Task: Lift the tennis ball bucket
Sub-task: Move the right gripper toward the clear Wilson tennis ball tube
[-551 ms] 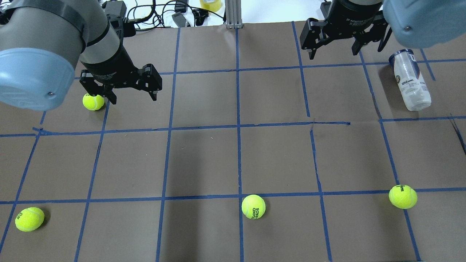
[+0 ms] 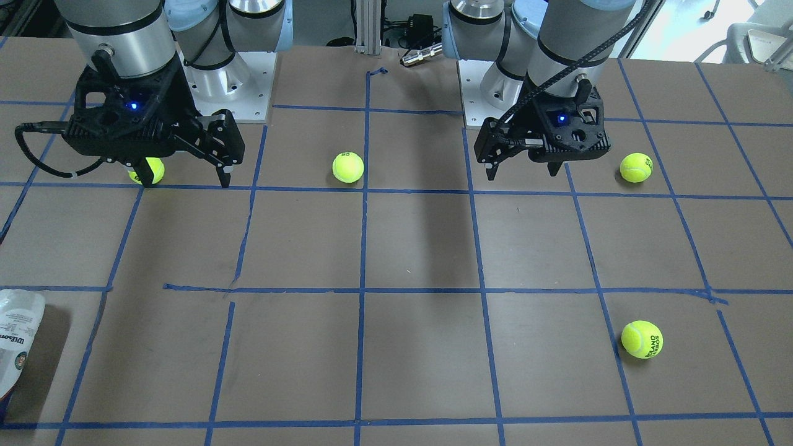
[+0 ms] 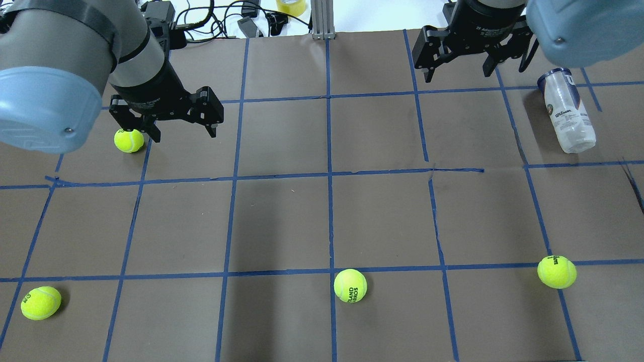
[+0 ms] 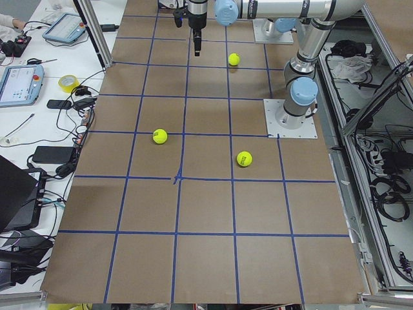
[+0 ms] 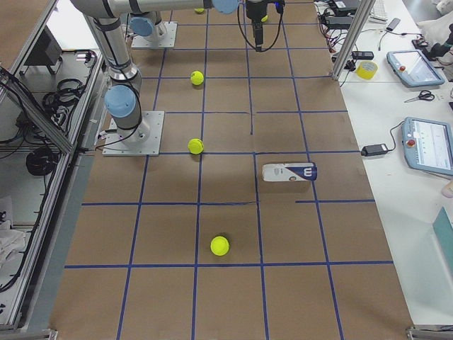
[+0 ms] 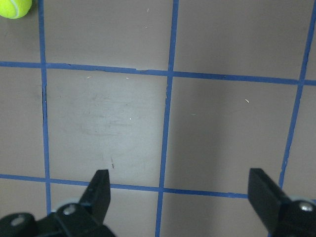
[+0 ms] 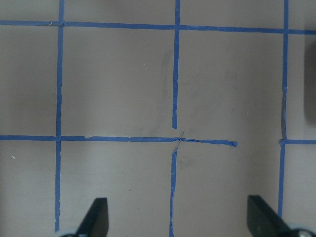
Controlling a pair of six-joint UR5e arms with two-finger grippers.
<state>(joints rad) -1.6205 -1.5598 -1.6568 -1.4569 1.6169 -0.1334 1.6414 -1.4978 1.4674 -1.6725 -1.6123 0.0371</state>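
The tennis ball bucket (image 3: 566,110), a clear can with a white Wilson label and navy rim, lies on its side at the far right of the table. It also shows in the front view (image 2: 15,337) and the right view (image 5: 289,172). My right gripper (image 3: 459,75) is open and empty, hanging above the table to the left of the bucket's rim end and apart from it. It also shows in the front view (image 2: 186,179). My left gripper (image 3: 182,134) is open and empty at the far left, next to a tennis ball (image 3: 129,140).
Three more tennis balls lie near the robot's side: left (image 3: 41,302), middle (image 3: 350,285) and right (image 3: 556,272). Blue tape lines grid the brown table (image 3: 282,221). Cables and a tape roll (image 3: 291,6) lie beyond the far edge.
Both grippers have barely moved. Both stay open. The bucket and balls have not moved.
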